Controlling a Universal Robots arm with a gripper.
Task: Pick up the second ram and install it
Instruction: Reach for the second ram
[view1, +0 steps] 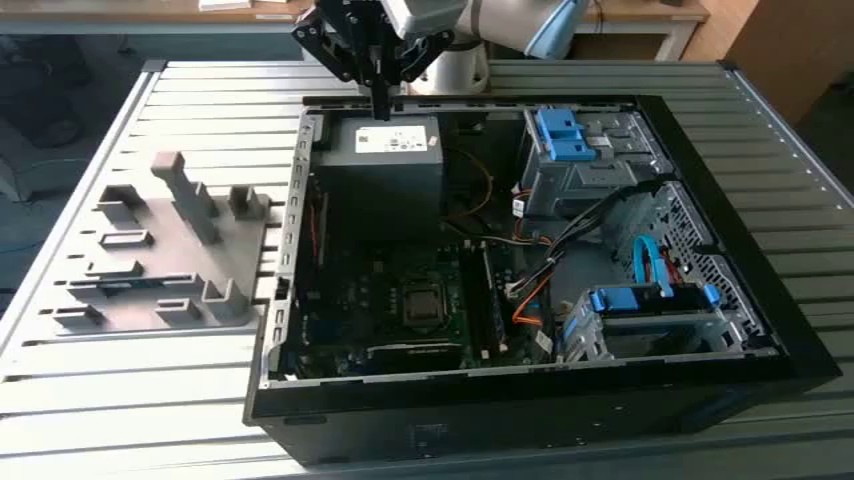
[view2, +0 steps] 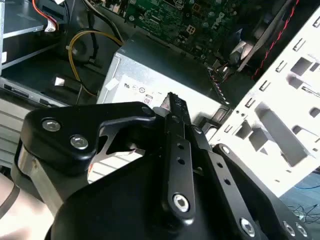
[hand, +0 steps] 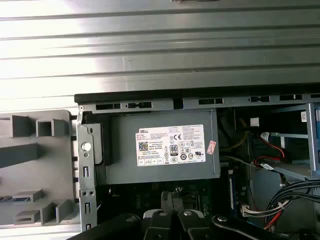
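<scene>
Black linkage gripper (view1: 382, 110) hovers above the grey metal power supply box (view1: 380, 170).
Jaws look clenched together, apparently gripping nothing.

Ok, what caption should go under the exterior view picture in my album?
Robot gripper hovers above the power supply of an open computer case.

The memory stick (view1: 130, 286) sat in a low slot of the grey plate (view1: 180, 262), on the exterior view's left. Only a thin, dark blue-green strip of it showed, running lengthwise along the slot. In the first wrist view it showed as a blue sliver (hand: 22, 198) in its slot.
</scene>
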